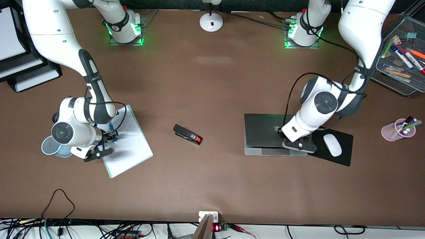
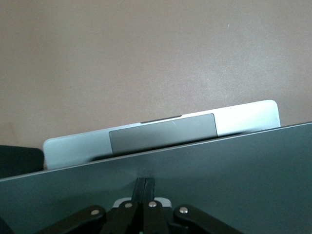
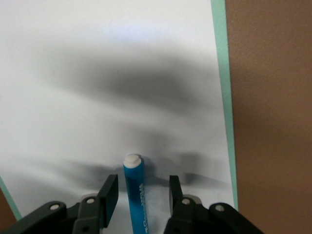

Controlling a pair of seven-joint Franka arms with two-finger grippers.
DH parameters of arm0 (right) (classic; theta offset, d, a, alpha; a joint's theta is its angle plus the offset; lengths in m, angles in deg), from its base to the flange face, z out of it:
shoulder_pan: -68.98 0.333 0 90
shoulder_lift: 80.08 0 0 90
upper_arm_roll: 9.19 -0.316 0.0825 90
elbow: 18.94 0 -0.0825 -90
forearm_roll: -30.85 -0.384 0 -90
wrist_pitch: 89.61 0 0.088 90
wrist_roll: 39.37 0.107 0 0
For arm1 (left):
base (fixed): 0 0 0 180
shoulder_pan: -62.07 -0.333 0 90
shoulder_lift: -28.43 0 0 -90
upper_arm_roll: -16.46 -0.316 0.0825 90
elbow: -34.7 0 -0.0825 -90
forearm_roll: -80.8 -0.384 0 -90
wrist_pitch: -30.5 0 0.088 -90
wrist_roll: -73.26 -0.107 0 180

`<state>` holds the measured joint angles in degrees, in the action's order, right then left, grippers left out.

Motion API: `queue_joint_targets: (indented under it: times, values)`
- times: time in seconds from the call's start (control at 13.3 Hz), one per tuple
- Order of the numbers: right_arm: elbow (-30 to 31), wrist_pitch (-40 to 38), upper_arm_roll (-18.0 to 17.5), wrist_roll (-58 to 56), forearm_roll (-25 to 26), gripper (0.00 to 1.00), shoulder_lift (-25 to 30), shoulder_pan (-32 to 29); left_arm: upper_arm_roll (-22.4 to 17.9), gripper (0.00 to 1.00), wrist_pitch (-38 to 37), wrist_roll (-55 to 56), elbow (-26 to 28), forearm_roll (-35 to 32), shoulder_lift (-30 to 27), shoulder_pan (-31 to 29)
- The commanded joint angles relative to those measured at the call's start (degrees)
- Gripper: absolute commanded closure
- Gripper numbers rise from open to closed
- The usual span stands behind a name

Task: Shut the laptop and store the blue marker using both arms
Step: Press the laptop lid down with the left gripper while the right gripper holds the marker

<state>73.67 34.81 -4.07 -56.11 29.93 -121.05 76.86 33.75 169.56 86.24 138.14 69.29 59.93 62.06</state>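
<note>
The laptop [image 1: 262,129] lies toward the left arm's end of the table, its dark lid [image 2: 219,165] lowered close over the silver base and trackpad [image 2: 163,132]. My left gripper [image 1: 282,133] is shut, and its joined fingertips [image 2: 145,187] rest on the lid with nothing between them. The blue marker [image 3: 134,187], white end outward, lies on a white green-edged board [image 1: 132,149] toward the right arm's end. My right gripper [image 3: 142,192] is down over it and open. Its fingers [image 3: 109,192] straddle the barrel with a gap on each side. The front view shows the marker [image 1: 112,126] under that gripper [image 1: 113,135].
A black and red stapler [image 1: 187,134] lies mid-table. A white mouse [image 1: 332,145] sits on a black pad [image 1: 342,157] beside the laptop. A pink cup of pens [image 1: 398,129] and a mesh tray of markers [image 1: 396,81] stand past it. A blue mesh cup [image 1: 49,146] stands beside the right arm.
</note>
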Motion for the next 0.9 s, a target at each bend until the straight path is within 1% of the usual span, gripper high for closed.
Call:
queue_joint_targets:
  times: [0.0, 0.15, 0.3, 0.45, 0.52, 0.67, 0.82]
  values:
    - [0.5, 0.7, -0.4, -1.2, -0.9, 0.52, 0.0, -0.1, 0.0, 1.00, -0.1, 0.0, -4.5, -4.9, 4.7, 0.7]
    - [0.5, 0.7, -0.4, -1.2, -0.9, 0.53, -0.2, -0.1, 0.0, 1.00, 0.7, 0.0, -5.6, -5.7, 6.6, 0.7]
    - [0.4, 0.7, -0.4, -1.2, -0.9, 0.56, -0.2, -0.1, 0.0, 1.00, 0.9, -0.1, -5.9, -6.0, 8.8, 0.8]
    - [0.4, 0.7, -0.4, -1.2, -0.9, 0.60, -0.2, 0.0, -0.1, 1.00, 5.9, -0.1, -5.7, -5.9, 11.4, 0.6]
    - [0.4, 0.6, -0.5, -1.1, -0.9, 0.65, -0.2, -0.1, -0.1, 1.00, 6.2, -0.1, -5.8, -5.9, 12.0, 0.7]
    - [0.4, 0.7, -0.5, -1.1, -0.9, 0.67, -0.3, 0.0, -0.1, 1.00, 6.2, -0.1, -5.8, -5.9, 11.9, 0.6]
    - [0.3, 0.7, -0.7, -1.1, -0.9, 0.67, -0.6, -0.1, 0.0, 1.00, 6.1, -0.1, -5.8, -5.9, 11.8, 0.5]
